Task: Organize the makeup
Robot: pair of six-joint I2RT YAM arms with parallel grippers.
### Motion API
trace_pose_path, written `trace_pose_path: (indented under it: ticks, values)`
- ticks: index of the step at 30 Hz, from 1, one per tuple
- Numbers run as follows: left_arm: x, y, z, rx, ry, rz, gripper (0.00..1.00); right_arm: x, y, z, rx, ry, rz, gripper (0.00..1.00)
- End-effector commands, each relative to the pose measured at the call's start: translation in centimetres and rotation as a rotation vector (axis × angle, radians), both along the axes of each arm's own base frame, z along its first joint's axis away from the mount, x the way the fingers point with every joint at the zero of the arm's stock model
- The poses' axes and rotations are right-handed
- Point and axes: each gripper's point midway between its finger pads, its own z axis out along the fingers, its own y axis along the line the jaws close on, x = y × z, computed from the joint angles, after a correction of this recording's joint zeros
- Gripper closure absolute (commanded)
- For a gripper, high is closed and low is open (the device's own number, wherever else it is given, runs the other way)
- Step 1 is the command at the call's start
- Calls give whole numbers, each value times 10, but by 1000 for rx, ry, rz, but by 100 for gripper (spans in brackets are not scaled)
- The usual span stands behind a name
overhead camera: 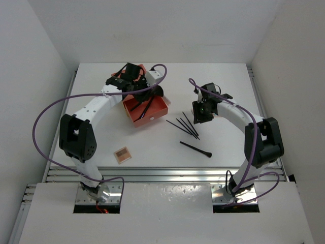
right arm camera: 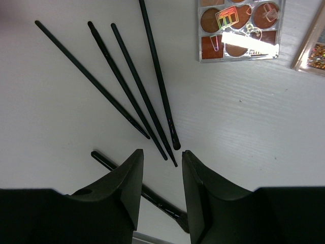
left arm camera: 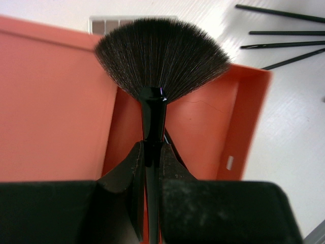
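Note:
My left gripper (left arm camera: 152, 152) is shut on the handle of a black fan brush (left arm camera: 160, 56) and holds it above the open orange-red drawer (left arm camera: 213, 122), seen from above (overhead camera: 152, 113). Thin black sticks (overhead camera: 139, 107) lie in the drawer. My right gripper (right arm camera: 162, 155) is open and empty, just above the tips of several thin black sticks (right arm camera: 127, 86) fanned on the table (overhead camera: 185, 125). A thicker black brush (right arm camera: 152, 195) lies under the fingers; it also shows in the top view (overhead camera: 195, 149). A palette with brown pans (right arm camera: 238, 28) lies beyond the sticks.
A second, glittery palette (right arm camera: 312, 46) sits at the right edge of the right wrist view. A small orange-tan palette (overhead camera: 122, 154) lies near the left arm's base. A greyish palette (left arm camera: 109, 24) shows behind the drawer box. White walls enclose the table (overhead camera: 228, 152).

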Motion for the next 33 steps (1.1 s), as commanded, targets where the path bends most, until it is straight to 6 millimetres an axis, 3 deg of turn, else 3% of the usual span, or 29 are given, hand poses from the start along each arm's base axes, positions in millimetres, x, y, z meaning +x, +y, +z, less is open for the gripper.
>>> trace_pose_path:
  ticks: [1,3,4,7,15,18,19,20,23,32,33]
  values:
    - [20,-1,2,-97,-14,47,100,11,7,3,33,-13,17,63]
    - [22,2,-4,-105,1,68,100,11,9,-4,31,-1,22,63]
    - [19,9,-21,-90,37,81,100,12,10,-8,26,8,27,63]
    - [17,16,-37,-75,58,98,100,12,13,-18,7,36,50,62]
    - [-3,29,-59,-20,100,107,100,36,24,-30,-75,37,98,61]
    - [-2,31,-60,-12,97,115,88,37,21,-47,-115,72,99,61]
    - [-2,30,-60,-19,103,123,72,42,26,-44,-113,61,108,61]
    - [-2,32,-60,-13,101,130,66,43,21,-49,-154,67,101,62]
    - [1,30,-52,-31,99,146,54,45,17,-59,-200,76,94,62]
    - [18,14,4,-102,20,137,49,42,12,-75,-245,107,108,66]
    - [22,12,14,-112,-3,136,49,40,9,-79,-253,119,109,71]
